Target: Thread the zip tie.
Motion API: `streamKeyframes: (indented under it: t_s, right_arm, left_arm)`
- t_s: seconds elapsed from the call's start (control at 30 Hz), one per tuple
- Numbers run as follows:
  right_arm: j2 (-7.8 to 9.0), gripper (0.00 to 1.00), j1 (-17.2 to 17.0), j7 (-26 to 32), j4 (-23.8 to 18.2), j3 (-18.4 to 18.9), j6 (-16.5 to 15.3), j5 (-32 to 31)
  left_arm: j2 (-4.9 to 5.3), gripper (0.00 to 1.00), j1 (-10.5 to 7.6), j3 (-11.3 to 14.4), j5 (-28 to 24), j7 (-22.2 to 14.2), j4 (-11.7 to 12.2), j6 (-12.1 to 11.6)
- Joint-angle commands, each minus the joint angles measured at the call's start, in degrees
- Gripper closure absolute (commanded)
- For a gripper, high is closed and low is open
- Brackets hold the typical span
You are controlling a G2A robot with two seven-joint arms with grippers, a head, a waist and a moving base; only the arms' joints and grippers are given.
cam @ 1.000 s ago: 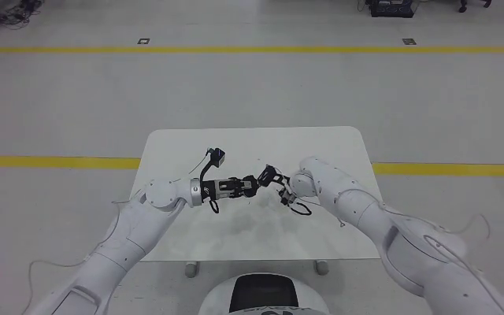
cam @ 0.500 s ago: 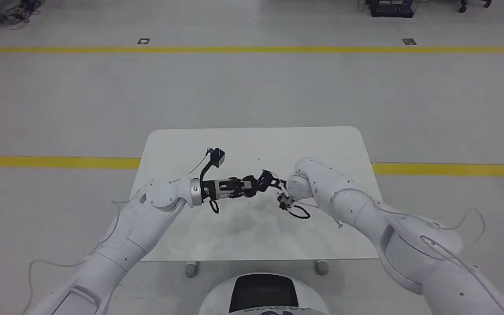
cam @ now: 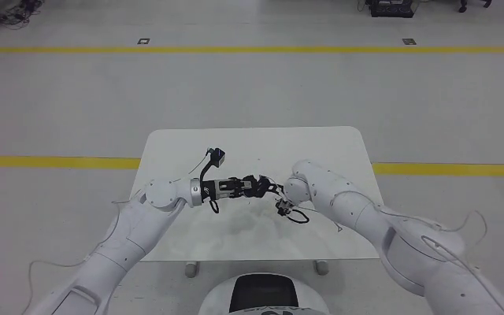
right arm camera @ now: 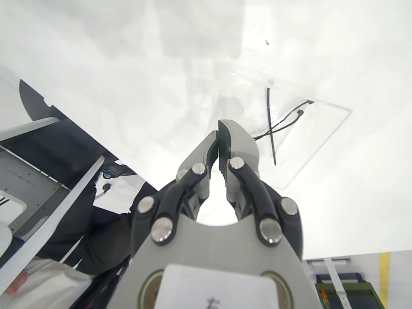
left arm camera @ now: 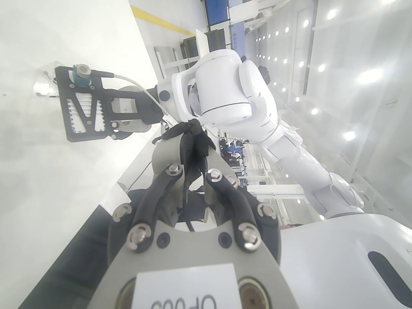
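My right gripper [right arm camera: 218, 134] hangs over the edge of a clear plastic sheet [right arm camera: 322, 123] on the white desk [cam: 315, 150]. Its jaws are pressed together, with nothing I can make out between them. Three thin black zip ties [right arm camera: 270, 123] lie crossed on that sheet, just beside the tips. Near the sheet, my left gripper [left arm camera: 191, 143] has its jaws pinching a bunched black strap-like piece [left arm camera: 193, 129]. A white printed label [right arm camera: 219, 287] sits on the right gripper's base, its writing cut off.

The worktop [cam: 181, 150] is white. The left tool [left arm camera: 190, 151] and right tool [right arm camera: 218, 136] are grey with black ribbed pads [right arm camera: 222, 159]; the zip tie [left arm camera: 197, 130] is black. Yellow stripes [cam: 236, 50] cross the pale floor [cam: 252, 87].
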Motion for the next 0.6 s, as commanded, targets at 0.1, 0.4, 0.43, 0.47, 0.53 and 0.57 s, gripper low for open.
streamKeyframes:
  t_s: [0.1, 0.4, 0.43, 0.47, 0.53, 0.57]
  right_arm:
    - [-0.02, 0.50, -0.1, -3.0, 0.7, 0.0, 0.0, -3.2]
    - [-1.26, 0.56, -0.7, -6.6, 3.8, 0.0, 0.0, -6.7]
    - [-1.42, 0.57, -0.7, -6.8, 4.1, 0.0, 0.0, -6.9]
    - [-1.65, 0.58, -0.7, -7.1, 4.5, 0.0, 0.0, -7.2]
    - [-1.98, 0.59, -0.8, -7.3, 5.0, 0.0, 0.0, -7.6]
    - [-2.14, 0.60, -0.8, -7.4, 5.2, 0.0, 0.0, -7.7]
  left_arm:
    - [0.00, 1.00, 0.00, 0.0, 0.0, 0.0, 0.0, 0.0]
    - [0.00, 1.00, 0.00, 0.0, 0.0, 0.0, 0.0, 0.0]
    - [0.00, 1.00, 0.00, 0.0, 0.0, 0.0, 0.0, 0.0]
    - [0.00, 1.00, 0.00, 0.0, 0.0, 0.0, 0.0, 0.0]
    - [0.00, 1.00, 0.00, 0.0, 0.0, 0.0, 0.0, 0.0]
    - [0.00, 1.00, 0.00, 0.0, 0.0, 0.0, 0.0, 0.0]
